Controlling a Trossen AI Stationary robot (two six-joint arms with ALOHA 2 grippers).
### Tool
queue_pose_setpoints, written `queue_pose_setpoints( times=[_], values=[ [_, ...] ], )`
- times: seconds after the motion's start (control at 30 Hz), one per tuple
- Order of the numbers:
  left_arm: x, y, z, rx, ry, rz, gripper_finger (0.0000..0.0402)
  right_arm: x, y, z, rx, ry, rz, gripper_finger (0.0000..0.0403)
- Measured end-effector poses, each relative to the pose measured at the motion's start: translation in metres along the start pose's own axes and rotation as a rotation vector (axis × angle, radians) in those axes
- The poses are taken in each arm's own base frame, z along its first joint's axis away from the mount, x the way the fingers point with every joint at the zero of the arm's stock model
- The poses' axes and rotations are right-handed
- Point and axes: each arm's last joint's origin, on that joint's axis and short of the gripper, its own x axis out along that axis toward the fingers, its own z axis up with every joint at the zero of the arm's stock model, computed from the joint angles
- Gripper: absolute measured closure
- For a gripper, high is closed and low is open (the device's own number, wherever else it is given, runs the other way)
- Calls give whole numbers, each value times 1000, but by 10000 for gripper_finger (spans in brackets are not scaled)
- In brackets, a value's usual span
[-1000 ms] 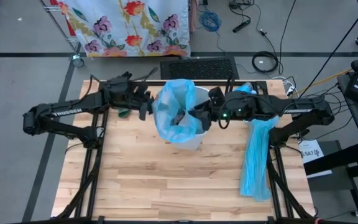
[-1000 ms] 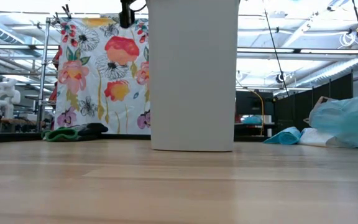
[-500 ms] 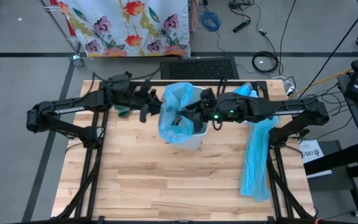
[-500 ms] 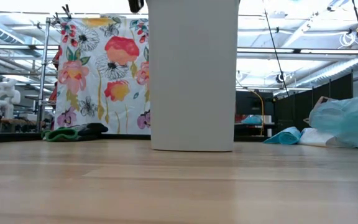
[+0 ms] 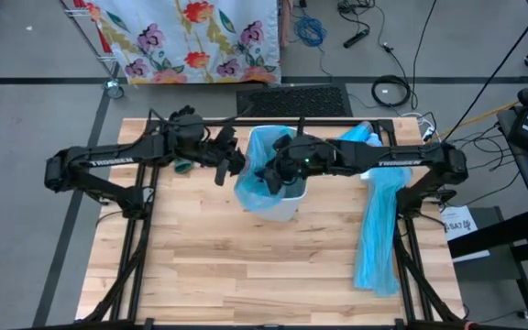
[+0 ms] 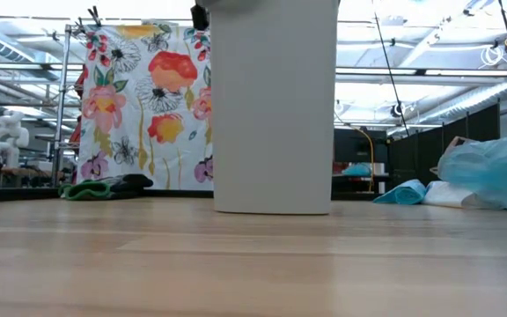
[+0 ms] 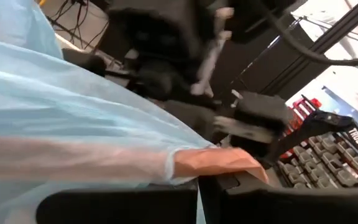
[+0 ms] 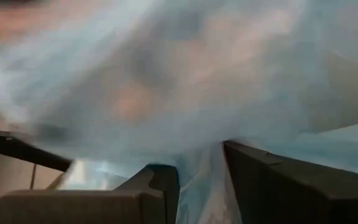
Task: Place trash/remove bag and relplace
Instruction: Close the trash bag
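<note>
**Over the bin's mouth: both grippers on the bag, liner not yet fitted**

Inside the bin's mouth, right gripper (image 5: pixel 269 174) pinched on a fold of the light-blue bag (image 5: pixel 257 183), film bunched between its fingers (image 8: pixel 272 186) in the right wrist view. Opposite, at the left rim, left gripper (image 5: pixel 230 167) clamped fully closed on the bag's edge, blue film draped over its fingers (image 7: pixel 229 186) in the left wrist view. Between the two, bag mouth spread open, going down into the white bin (image 6: pixel 274 106), which stands upright near the middle of the wooden table (image 5: pixel 246 275).

Trash not separately visible: only dark shapes inside the bag from above, so whether any is in there is hard to confirm. No loose wads seen on the tabletop.

By the look of it, bag being fitted into the bin as a liner. Bag spread open but not yet fitted over the rim. Left to do: pushing the liner down in, fitting it over the rim. Long blue plastic strip (image 5: pixel 379 229) lying along the table's right side, well apart from the bin.
</note>
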Motion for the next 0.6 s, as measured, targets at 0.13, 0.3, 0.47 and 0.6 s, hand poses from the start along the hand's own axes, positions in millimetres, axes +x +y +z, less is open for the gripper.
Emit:
queue_pose_setpoints(
  times=[0.13, 0.3, 0.47, 0.6],
  values=[
    [-7, -6, 3, 13, -27, -13, 401, -1, -5, 0, 11, 23, -33, 309],
    [-10, -9, 5, -3, -37, -20, 401, -1, -9, 1, 15, 24, -57, 309],
    [-10, -7, 2, -52, 0, 4, 401, -2, -10, 0, 8, 36, -70, 310],
    [-12, -5, -3, -78, 47, 37, 401, -2, -10, 1, 1, 38, -74, 310]
  ],
)
